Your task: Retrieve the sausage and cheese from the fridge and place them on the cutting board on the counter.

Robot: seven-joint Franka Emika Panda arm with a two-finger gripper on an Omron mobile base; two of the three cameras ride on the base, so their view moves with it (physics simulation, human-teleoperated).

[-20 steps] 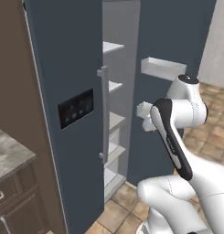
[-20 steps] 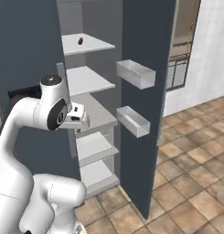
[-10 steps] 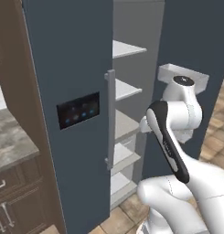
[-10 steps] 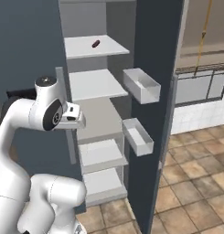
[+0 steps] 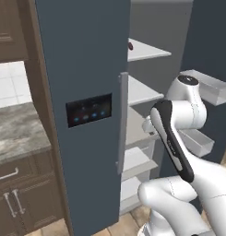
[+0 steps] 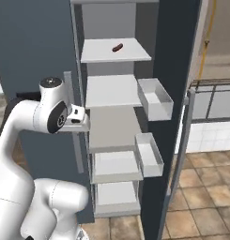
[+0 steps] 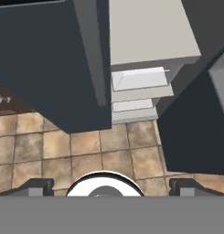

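Closer now than a second ago, the base faces the open fridge point(image 6: 36, 56), its shelves larger in both base views

Sausage point(image 6: 118, 47) lies on the top white shelf point(image 6: 107, 54), at one o'clock from the gripper point(image 7: 109, 185) in the right base view; the gripper's jaws stand wide, holding nothing, over tiled floor point(image 7: 86, 151); marble counter point(image 5: 15, 133) sits at nine o'clock of the fridge door in the left base view; door bins point(image 6: 156, 101) hang at three o'clock.
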